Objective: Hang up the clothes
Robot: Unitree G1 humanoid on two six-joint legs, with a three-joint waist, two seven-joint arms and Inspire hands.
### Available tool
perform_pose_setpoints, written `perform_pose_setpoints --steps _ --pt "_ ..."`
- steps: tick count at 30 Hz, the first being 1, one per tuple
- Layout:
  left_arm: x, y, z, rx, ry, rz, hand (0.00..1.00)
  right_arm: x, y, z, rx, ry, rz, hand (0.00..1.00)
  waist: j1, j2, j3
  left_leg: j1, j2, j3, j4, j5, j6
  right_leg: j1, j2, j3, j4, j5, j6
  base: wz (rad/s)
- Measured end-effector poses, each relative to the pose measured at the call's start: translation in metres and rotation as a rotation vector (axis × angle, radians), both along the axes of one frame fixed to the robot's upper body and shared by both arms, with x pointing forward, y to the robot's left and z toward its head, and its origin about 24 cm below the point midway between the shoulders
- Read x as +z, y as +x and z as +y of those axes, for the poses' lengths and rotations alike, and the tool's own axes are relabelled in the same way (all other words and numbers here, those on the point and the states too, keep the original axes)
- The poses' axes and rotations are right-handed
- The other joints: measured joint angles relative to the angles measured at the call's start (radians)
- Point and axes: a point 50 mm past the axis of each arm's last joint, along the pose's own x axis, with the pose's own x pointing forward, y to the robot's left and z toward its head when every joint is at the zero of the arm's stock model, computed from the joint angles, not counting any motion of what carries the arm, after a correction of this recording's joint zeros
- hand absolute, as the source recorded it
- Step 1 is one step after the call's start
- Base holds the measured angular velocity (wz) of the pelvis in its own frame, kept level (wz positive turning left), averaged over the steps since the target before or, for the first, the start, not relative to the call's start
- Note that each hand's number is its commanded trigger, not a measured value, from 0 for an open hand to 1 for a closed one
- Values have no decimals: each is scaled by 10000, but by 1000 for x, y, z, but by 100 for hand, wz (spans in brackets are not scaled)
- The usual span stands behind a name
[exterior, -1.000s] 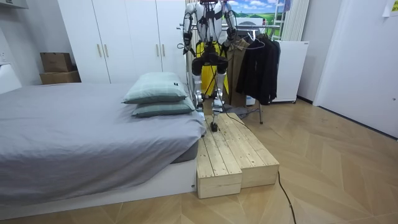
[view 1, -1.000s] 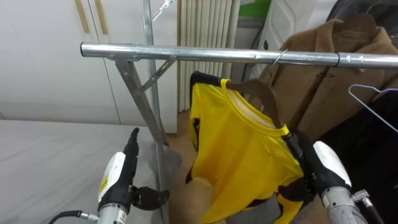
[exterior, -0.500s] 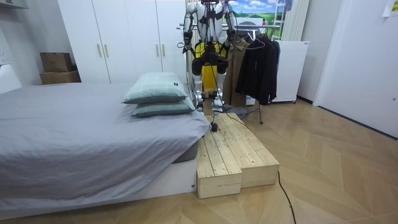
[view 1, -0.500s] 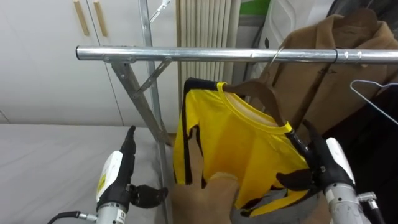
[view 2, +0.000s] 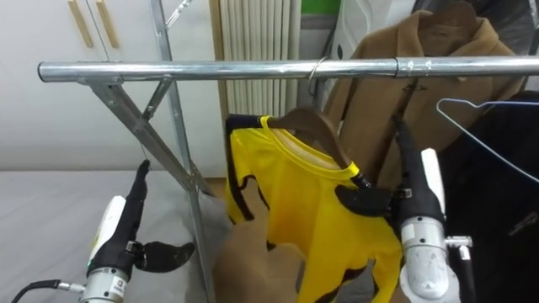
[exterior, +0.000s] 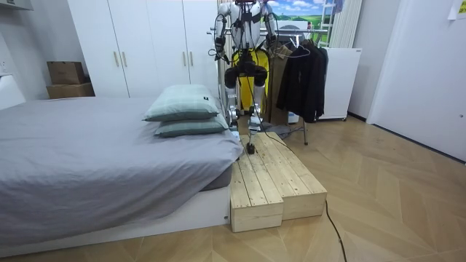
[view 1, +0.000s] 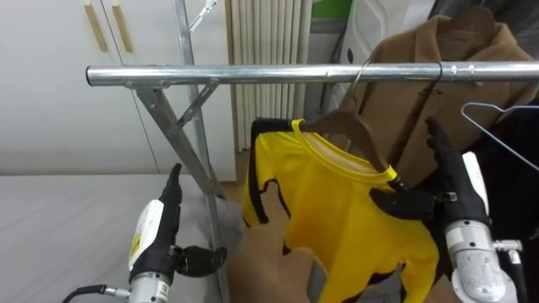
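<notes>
yellow shirt [view 1: 337, 210] beside right hand [view 1: 453, 192], perhaps touching

The shirt [view 1: 345, 210] is bright yellow with black trim, its hanger [view 1: 345, 128] brown; the rail [view 1: 253, 75] silver, the coat [view 1: 404, 101] tan, the wardrobe [view 1: 50, 93] white.

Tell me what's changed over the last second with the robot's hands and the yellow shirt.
The right hand has risen from low on the yellow shirt to beside its shoulder, fingers straight forward, thumb against the cloth. The shirt stays on its hanger, hooked on the rail; the left hand stays open, low at the left.
</notes>
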Motion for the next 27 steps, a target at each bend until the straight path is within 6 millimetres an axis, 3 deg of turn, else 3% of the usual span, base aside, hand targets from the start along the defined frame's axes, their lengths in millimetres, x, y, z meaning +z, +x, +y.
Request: perform_pose_setpoints --steps 13,21,27 --pt "4 1 0 -154 -25 -259 0 17 0 -7 -377 53 -841 0 -142 -31 -22 -111 5 22 9 0 0 -150 34 104 26 1 -1 -3" --pt "3 0 0 -137 -32 -221 0 16 -1 -8 -407 25 -791 0 -177 -54 -36 -119 9 19 9 -2 -1 -238 44 143 137 0 -1 -1" --pt "-2 -6 2 -38 -76 16 0 3 -12 -13 -575 -30 -302 0 -349 -126 -93 -68 -3 57 9 -2 -1 -199 34 166 147 0 -2 -1"
